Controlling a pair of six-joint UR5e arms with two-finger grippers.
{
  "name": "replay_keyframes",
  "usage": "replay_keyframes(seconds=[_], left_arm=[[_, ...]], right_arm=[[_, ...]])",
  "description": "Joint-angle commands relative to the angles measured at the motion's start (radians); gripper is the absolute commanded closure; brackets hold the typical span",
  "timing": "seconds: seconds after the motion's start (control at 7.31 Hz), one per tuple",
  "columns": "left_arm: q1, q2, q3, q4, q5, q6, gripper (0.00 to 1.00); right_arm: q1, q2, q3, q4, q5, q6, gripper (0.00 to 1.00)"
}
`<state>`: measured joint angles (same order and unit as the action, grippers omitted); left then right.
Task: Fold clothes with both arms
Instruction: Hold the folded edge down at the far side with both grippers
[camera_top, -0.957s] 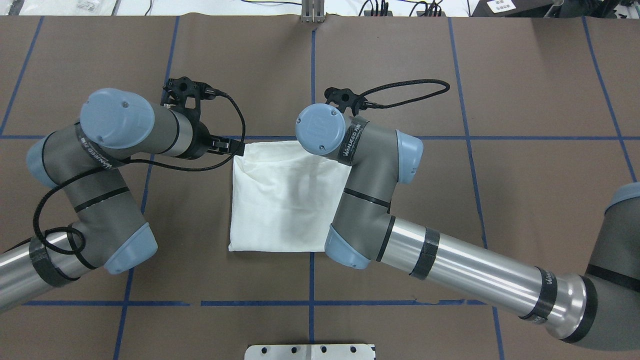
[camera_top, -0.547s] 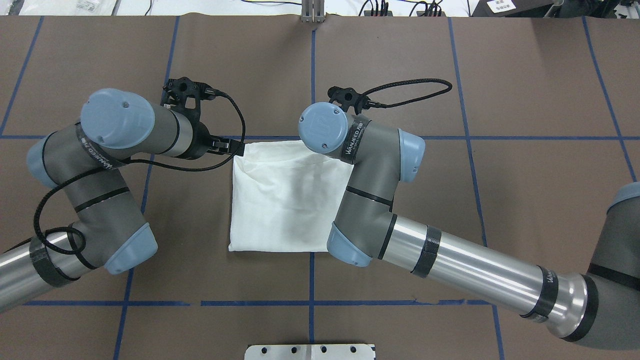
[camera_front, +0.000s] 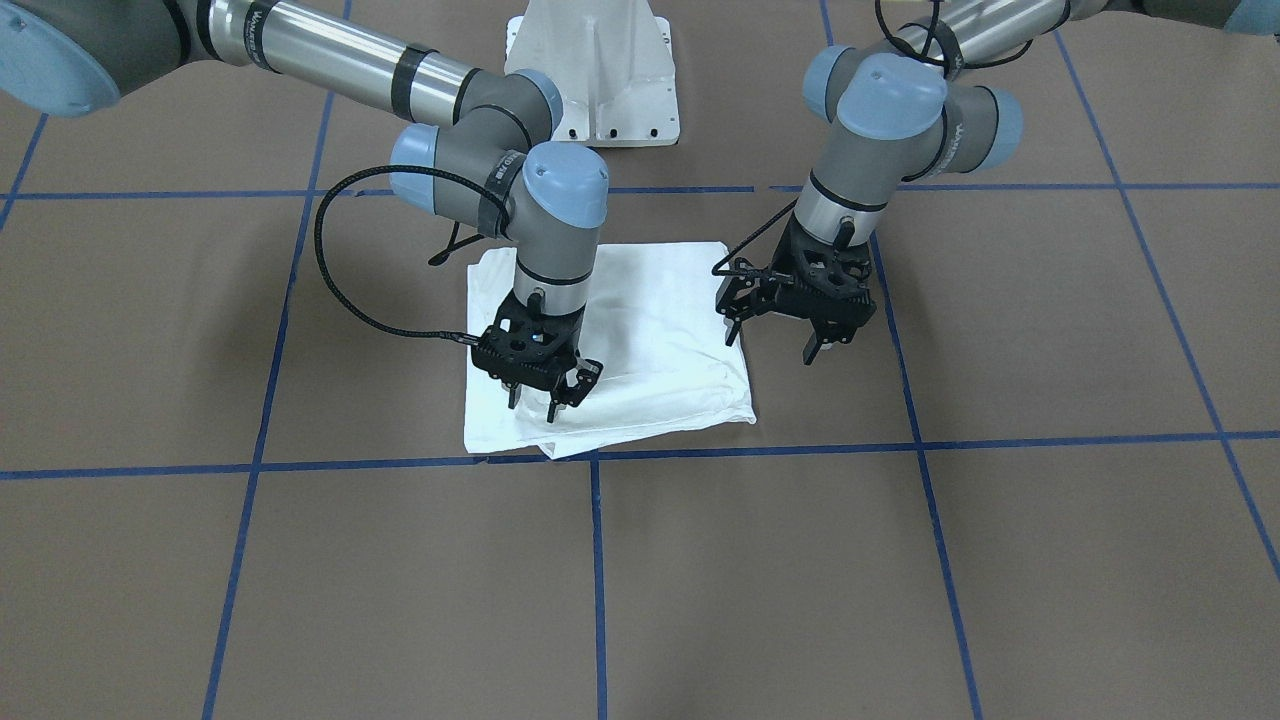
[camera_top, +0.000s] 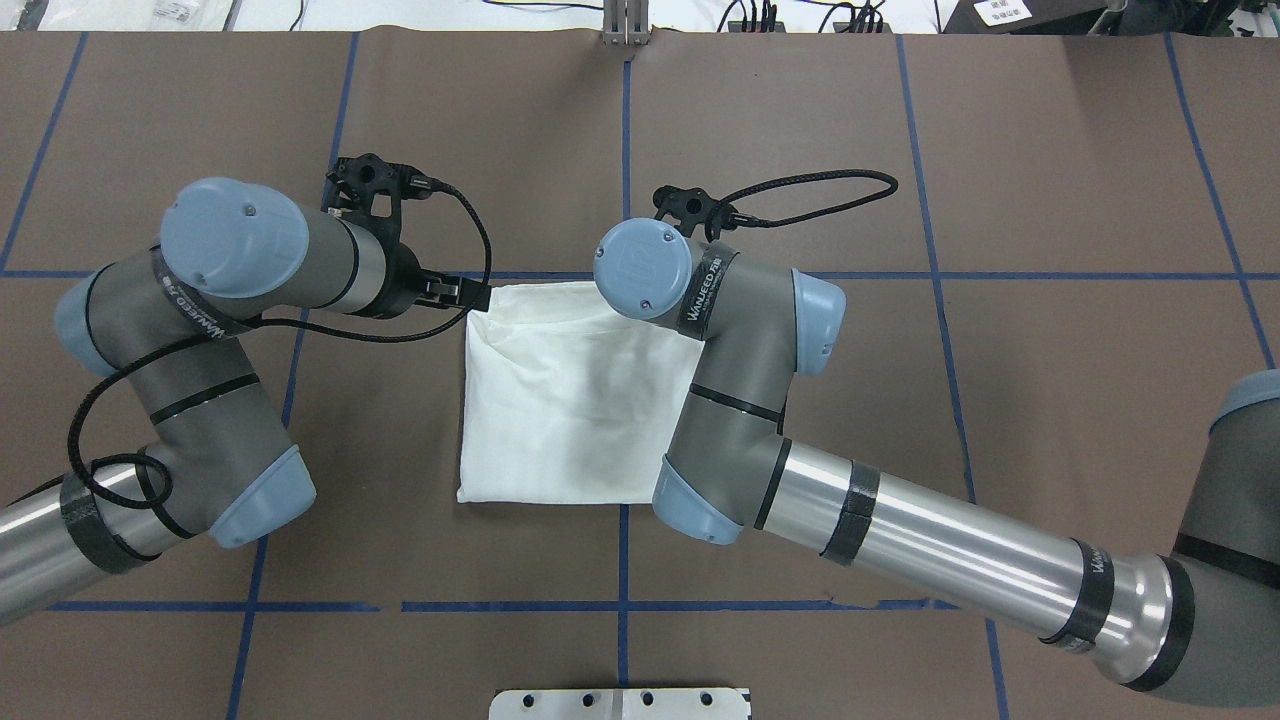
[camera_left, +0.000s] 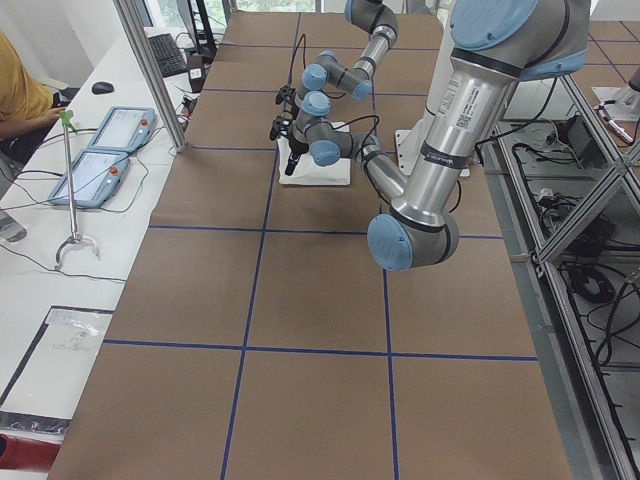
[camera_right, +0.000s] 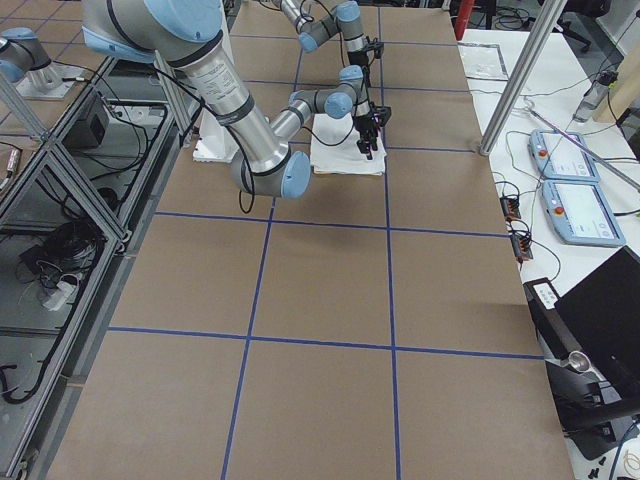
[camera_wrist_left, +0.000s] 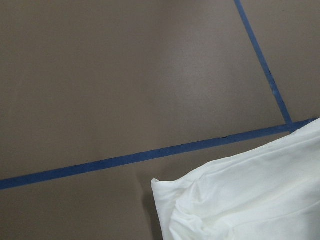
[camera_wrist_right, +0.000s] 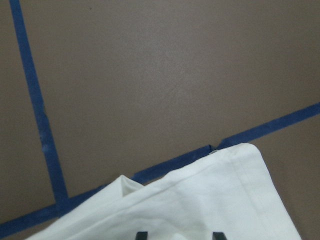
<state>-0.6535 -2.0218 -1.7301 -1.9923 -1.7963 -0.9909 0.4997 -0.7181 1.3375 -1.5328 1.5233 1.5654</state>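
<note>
**Brown paper worktop, a folded white shirt, two arms over it**

Matte brown paper covers the worktop (camera_front: 900, 560), which is ruled into large squares by blue tape lines (camera_front: 900, 438). A white long-sleeved T-shirt (camera_front: 660, 330) lies on it near the middle, folded into a roughly square packet just inside a crossing of the tape.

The right end effector (camera_front: 548, 395) points straight down over the packet's far corner on the right arm's side. Its black fingers are slightly apart and close on nothing. The wrist camera shows both fingertips (camera_wrist_right: 141, 235) separated, with flat cloth below them. Whether they touch the fabric cannot be told.

The left end effector (camera_front: 772, 342) hangs just beside the opposite edge of the shirt, above bare paper. Its fingers are spread wide and hold nothing.

The cloth is soft and lightly creased, with shallow ridges along the far edge. At the far corner on the right arm's side a lower layer shows beneath the upper one, and a rounded corner with a stitched hem lies against the tape. A white metal pedestal (camera_front: 590, 80) stands at the robot's side of the worktop.
</note>
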Motion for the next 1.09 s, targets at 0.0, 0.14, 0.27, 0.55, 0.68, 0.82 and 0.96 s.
replay_keyframes(seconds=[0.0,0.14,0.27,0.55,0.68,0.82,0.96], left_arm=[[0.000,0.000,0.000,-0.002,0.000,0.000,0.00],[-0.001,0.002,0.000,-0.003,0.000,0.000,0.00],[0.000,0.014,-0.002,-0.009,0.000,0.000,0.00],[0.000,0.021,0.000,-0.026,0.000,0.000,0.00],[0.000,0.021,0.000,-0.026,0.000,0.000,0.00],[0.000,0.021,0.000,-0.026,-0.002,0.000,0.00],[0.000,0.021,0.000,-0.026,0.000,0.000,0.00]], right_arm=[[-0.018,-0.004,0.000,0.003,-0.002,0.005,0.91],[-0.018,-0.004,0.000,-0.001,-0.002,0.005,1.00],[-0.018,-0.006,0.006,-0.004,-0.003,0.005,1.00],[0.002,-0.014,0.009,-0.004,-0.003,0.005,1.00],[0.020,-0.014,0.009,-0.004,-0.003,0.004,1.00],[0.040,-0.014,0.012,-0.015,-0.003,0.002,1.00],[0.048,-0.011,0.014,-0.039,-0.003,0.001,1.00]])
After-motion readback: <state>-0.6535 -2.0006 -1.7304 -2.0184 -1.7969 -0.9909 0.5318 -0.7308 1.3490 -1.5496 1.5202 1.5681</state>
